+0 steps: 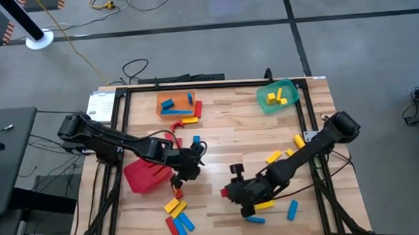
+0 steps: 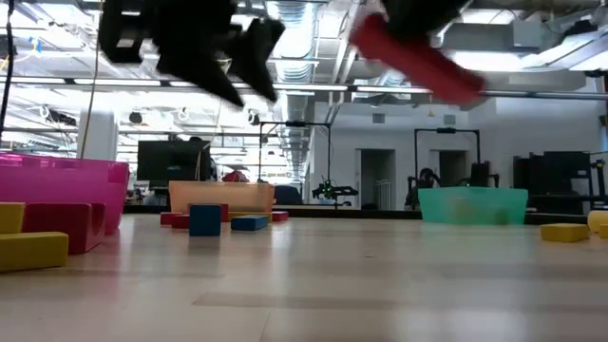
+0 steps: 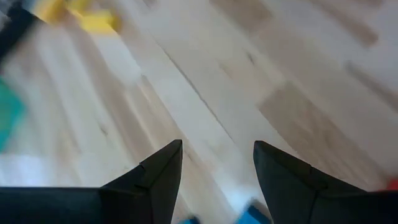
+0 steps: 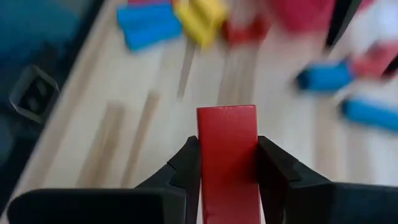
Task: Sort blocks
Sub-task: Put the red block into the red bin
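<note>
Red, blue and yellow blocks lie scattered on the wooden table. One cluster (image 1: 177,217) sits near the table's near edge, and others (image 1: 285,155) lie beside my right arm. My right gripper (image 1: 232,193) (image 4: 227,142) hangs over the table's middle near part, shut on a red block (image 4: 227,134). My left gripper (image 1: 189,163) (image 3: 217,149) is open above bare wood beside the red bin (image 1: 145,174) and holds nothing. Blue blocks (image 3: 249,215) lie just under it. My right gripper pinches the red block between its two fingers, one finger (image 4: 186,163) on each long side. The block's free end (image 4: 227,115) sticks out past the fingertips. In the low view the block (image 2: 418,59) is lifted clear of the table and tilted.
An orange bin (image 1: 175,103) with blue blocks and a green bin (image 1: 278,97) with yellow blocks stand near the far edge. Red and yellow blocks (image 1: 187,118) lie beside the orange bin. A black frame (image 1: 124,100) rims the table. Bare wood shows between the two grippers.
</note>
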`<control>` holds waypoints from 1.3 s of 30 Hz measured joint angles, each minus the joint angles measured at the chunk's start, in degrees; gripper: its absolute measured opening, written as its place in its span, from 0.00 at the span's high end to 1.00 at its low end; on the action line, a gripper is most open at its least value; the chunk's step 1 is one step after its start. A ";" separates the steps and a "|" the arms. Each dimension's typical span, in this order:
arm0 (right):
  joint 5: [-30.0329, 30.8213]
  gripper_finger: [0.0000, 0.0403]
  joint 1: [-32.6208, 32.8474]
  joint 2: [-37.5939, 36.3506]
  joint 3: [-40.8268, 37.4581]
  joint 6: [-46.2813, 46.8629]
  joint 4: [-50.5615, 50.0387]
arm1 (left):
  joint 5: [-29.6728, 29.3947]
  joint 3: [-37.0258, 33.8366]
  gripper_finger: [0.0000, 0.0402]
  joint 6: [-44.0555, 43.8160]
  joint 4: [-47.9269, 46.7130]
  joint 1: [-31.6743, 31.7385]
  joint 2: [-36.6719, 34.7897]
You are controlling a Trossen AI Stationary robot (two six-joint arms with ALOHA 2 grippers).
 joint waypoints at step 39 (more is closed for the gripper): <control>-20.79 0.70 -5.54 -10.04 0.46 -43.29 35.57 | 36.51 0.02 0.52 -14.06 40.90 6.49 -2.88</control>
